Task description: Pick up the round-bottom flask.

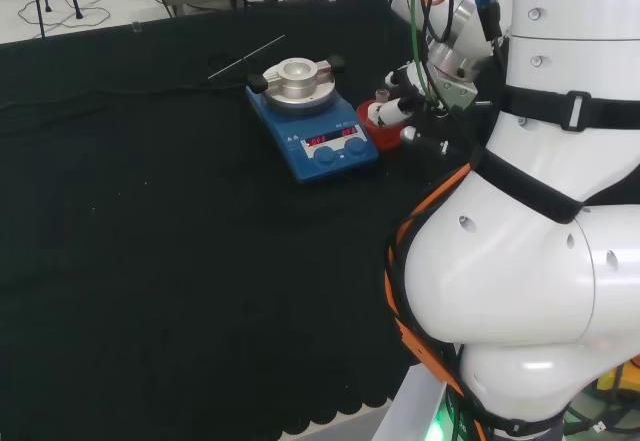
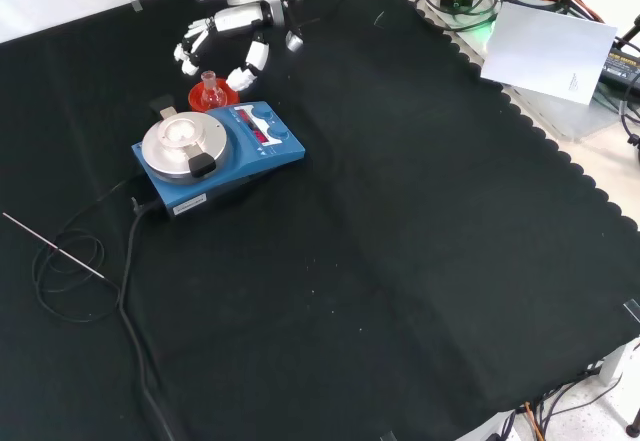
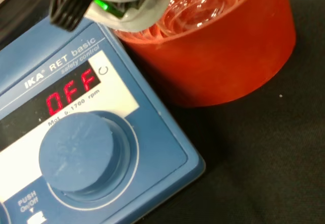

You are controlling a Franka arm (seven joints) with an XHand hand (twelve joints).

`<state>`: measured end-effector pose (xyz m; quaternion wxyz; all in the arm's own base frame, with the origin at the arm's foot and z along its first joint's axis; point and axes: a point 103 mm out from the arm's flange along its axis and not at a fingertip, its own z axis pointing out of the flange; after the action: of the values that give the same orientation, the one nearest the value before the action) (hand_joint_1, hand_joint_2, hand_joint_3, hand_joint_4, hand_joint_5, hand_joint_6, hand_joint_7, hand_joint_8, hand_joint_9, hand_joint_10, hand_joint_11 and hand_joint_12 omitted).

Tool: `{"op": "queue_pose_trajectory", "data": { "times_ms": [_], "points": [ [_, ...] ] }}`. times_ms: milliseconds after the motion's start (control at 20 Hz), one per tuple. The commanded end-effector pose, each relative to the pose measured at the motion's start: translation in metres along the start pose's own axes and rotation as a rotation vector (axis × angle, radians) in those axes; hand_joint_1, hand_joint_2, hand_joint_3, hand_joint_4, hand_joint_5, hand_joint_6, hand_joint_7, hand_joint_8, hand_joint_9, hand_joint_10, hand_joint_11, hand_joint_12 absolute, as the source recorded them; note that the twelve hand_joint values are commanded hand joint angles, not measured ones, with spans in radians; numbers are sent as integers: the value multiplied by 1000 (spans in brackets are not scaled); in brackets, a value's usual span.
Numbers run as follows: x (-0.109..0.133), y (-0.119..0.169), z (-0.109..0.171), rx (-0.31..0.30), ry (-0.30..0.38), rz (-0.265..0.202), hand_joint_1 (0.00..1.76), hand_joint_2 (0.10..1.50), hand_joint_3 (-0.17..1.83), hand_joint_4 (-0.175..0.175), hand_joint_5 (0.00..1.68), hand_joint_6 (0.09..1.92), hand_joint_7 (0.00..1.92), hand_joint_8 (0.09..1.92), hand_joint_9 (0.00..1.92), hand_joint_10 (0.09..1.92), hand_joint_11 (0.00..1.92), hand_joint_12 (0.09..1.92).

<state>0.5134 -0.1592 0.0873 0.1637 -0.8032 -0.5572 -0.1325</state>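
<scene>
On the counter (image 2: 400,211), draped in black cloth, the round-bottom flask (image 2: 210,87) sits in a red ribbed stand (image 2: 213,98), its clear neck pointing up. In the front view the stand is just behind a blue stirrer plate (image 2: 218,151), touching or nearly touching its far edge; in the head view the same stand (image 1: 378,124) lies to the right of the stirrer plate (image 1: 312,121), partly covered by the hand. The hand (image 2: 232,23) hovers above and behind the flask in the front view, with its fingers (image 2: 255,57) spread wide and gently bent, reaching down on either side of the neck without closing on it; whether any fingertip touches the glass cannot be told. In the wrist view the red stand (image 3: 223,51) is close beside the stirrer's corner, with the clear bulb of the flask (image 3: 200,3) resting in its top. A thin metal rod (image 2: 55,248) lies on the cloth well apart from the flask, near a coiled black cable (image 2: 90,281) that runs from the stirrer plate.
</scene>
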Motion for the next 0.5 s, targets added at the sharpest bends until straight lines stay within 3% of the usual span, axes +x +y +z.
{"op": "queue_pose_trajectory", "data": {
  "times_ms": [50, 200, 500],
  "points": [
    [-1, 3, 2, -29, 7, 4, 992, 591, 679, -54, 674, 126, 161, 654, 369, 742, 14, 1411],
    [-3, 6, 0, -45, 7, 9, 1001, 586, 697, -55, 676, 166, 161, 655, 380, 737, 24, 1411],
    [-6, 12, -6, -53, 30, -4, 1004, 569, 752, -56, 545, 532, 160, 664, 386, 736, 40, 1403]
  ]
}}
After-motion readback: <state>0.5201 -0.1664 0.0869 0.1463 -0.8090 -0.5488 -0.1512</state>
